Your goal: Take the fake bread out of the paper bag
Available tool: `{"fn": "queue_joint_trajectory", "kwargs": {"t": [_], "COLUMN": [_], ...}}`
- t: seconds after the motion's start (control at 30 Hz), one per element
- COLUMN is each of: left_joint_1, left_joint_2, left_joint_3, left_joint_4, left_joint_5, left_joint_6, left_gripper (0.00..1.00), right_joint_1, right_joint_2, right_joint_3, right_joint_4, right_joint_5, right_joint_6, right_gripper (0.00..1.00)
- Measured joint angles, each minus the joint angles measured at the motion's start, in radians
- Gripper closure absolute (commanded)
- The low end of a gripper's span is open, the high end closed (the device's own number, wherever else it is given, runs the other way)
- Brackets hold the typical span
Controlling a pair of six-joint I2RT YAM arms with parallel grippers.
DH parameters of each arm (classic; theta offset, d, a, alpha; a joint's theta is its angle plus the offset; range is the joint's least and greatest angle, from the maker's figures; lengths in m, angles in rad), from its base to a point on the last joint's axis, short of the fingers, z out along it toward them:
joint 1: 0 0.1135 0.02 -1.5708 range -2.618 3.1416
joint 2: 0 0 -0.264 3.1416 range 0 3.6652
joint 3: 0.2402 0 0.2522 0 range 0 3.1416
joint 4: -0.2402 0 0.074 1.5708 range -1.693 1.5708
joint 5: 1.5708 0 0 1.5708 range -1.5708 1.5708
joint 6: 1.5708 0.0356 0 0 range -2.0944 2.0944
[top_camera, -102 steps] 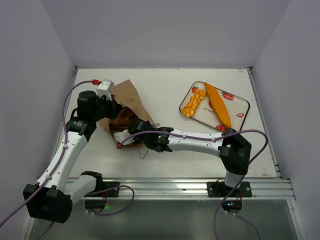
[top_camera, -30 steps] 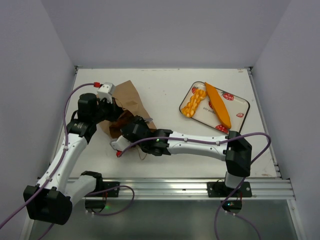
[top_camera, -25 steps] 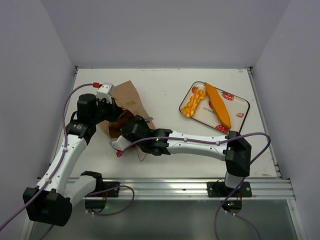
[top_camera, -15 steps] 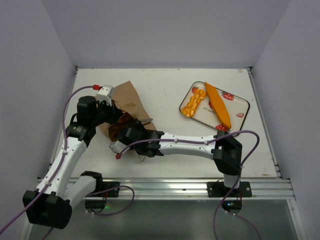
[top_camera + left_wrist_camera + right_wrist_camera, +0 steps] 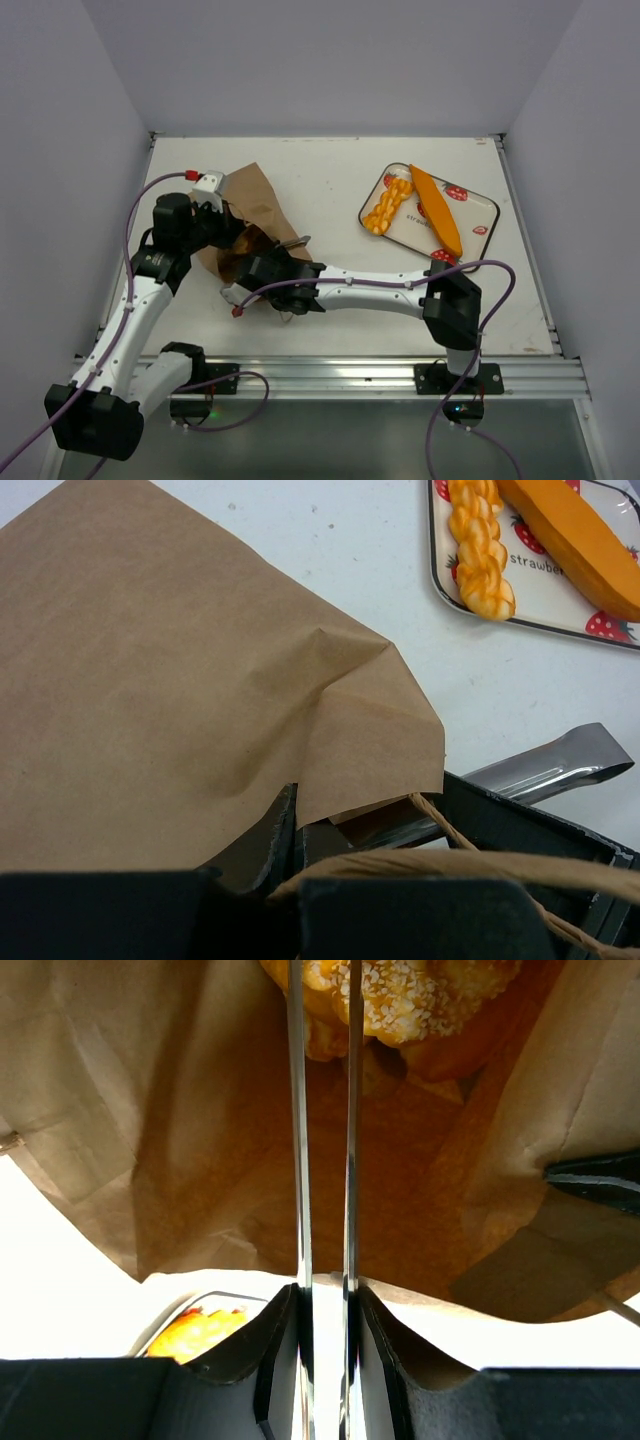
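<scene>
The brown paper bag (image 5: 255, 200) lies on its side at the left, mouth toward the front. My left gripper (image 5: 220, 213) is shut on the bag's upper edge (image 5: 290, 815) and holds the mouth open. My right gripper (image 5: 262, 272) is at the mouth, shut on metal tongs (image 5: 325, 1160) whose two blades reach into the bag (image 5: 150, 1110). The blade tips are at a glossy seeded golden bread piece (image 5: 420, 990) deep inside. A braided bread (image 5: 388, 205) and the baguette (image 5: 437, 210) lie on the strawberry-print tray (image 5: 480, 228).
The tongs' rear end (image 5: 560, 760) sticks out behind the right gripper, beside the bag (image 5: 150, 680). A string handle (image 5: 450, 865) crosses the left wrist view. The tray (image 5: 530, 620) with the braided bread (image 5: 478, 550) and baguette (image 5: 570, 540) is at the back right.
My right arm has swung its elbow to the left and the tongs have turned further into the bag's mouth. The left gripper has kept its hold on the bag edge.
</scene>
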Motion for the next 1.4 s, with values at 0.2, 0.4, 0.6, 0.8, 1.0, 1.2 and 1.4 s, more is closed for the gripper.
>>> {"fn": "queue_joint_trajectory", "kwargs": {"t": [0.2, 0.4, 0.6, 0.8, 1.0, 1.2, 1.4], "left_joint_1": [0.000, 0.000, 0.000, 0.000, 0.000, 0.000, 0.000], "left_joint_2": [-0.003, 0.004, 0.035, 0.061, 0.081, 0.109, 0.153], "left_joint_3": [-0.003, -0.005, -0.005, -0.005, 0.006, 0.039, 0.076], "left_joint_4": [-0.001, 0.003, 0.018, 0.028, 0.032, 0.036, 0.039], "left_joint_5": [-0.007, -0.012, -0.013, -0.014, -0.014, -0.014, -0.007], "left_joint_6": [0.000, -0.008, -0.029, -0.038, -0.046, -0.057, -0.073], "left_gripper": [1.00, 1.00, 1.00, 1.00, 1.00, 0.99, 0.92], "right_joint_1": [-0.002, -0.008, -0.013, -0.014, -0.017, -0.023, -0.029], "right_joint_2": [-0.010, -0.064, -0.142, -0.222, -0.269, -0.311, -0.341], "right_joint_3": [0.002, 0.003, -0.011, -0.061, -0.087, -0.088, -0.079], "right_joint_4": [-0.048, -0.146, -0.216, -0.262, -0.299, -0.342, -0.380], "right_joint_5": [-0.018, -0.068, -0.105, -0.143, -0.184, -0.245, -0.296], "right_joint_6": [0.046, 0.121, 0.184, 0.241, 0.291, 0.338, 0.375], "right_gripper": [0.96, 0.98, 1.00, 1.00, 1.00, 1.00, 1.00]}}
